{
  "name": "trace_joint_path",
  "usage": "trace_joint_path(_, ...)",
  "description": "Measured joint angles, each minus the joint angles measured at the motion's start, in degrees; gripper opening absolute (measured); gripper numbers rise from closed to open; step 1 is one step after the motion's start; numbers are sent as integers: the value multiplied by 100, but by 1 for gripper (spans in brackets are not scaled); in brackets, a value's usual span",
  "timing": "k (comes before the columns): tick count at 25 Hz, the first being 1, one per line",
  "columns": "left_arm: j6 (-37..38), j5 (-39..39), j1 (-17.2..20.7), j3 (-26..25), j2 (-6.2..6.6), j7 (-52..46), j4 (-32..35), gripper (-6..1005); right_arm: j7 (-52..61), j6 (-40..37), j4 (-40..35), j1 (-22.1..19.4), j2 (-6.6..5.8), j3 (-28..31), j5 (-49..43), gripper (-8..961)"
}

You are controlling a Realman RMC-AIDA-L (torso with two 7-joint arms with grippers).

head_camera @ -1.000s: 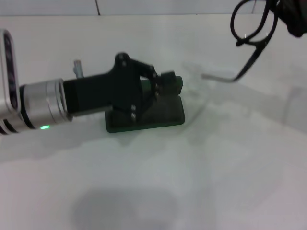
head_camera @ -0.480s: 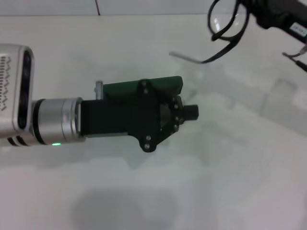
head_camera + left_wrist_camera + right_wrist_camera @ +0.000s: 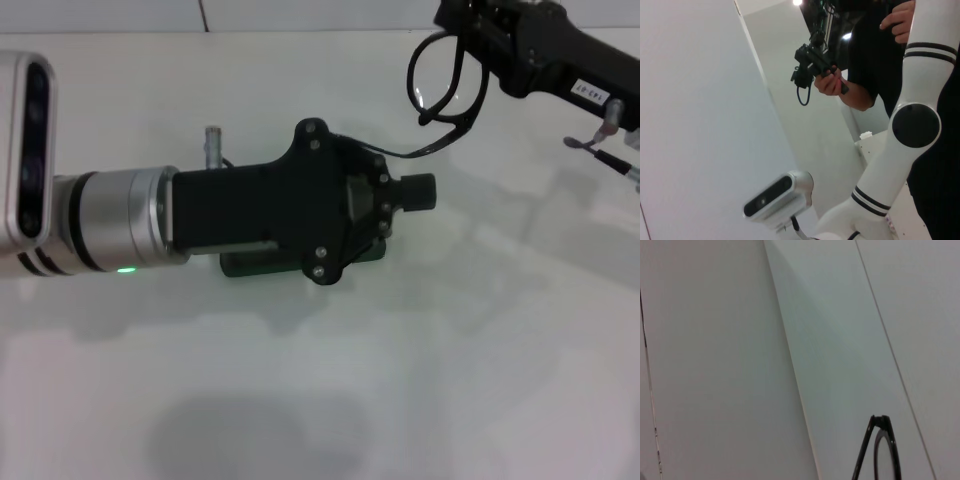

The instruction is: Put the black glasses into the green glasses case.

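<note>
Head view alone shows right end effector (image 3: 478, 45) pinching black glasses (image 3: 445, 85); left's state unclear.

Black glasses (image 3: 445, 90): thin frame, clear lenses, held up in air at far right, temple trailing down-left. Green glasses case (image 3: 240, 265): on table, mostly hidden, prob. open.

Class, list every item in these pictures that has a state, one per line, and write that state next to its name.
black glasses: held up off the table by the right gripper, temple arms unfolded, not yet in the case.
green glasses case: on the table, mostly hidden beneath the left gripper; open or closed cannot be told.
left gripper: above the case.
right gripper: raised at the far right, holding the glasses.
</note>
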Motion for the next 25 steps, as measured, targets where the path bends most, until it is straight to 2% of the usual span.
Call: trace_joint_path(25, -46, -265, -86, -39, -1, 0, 17, -1, -9, -69, 6, 10, 0, -514, 7, 111)
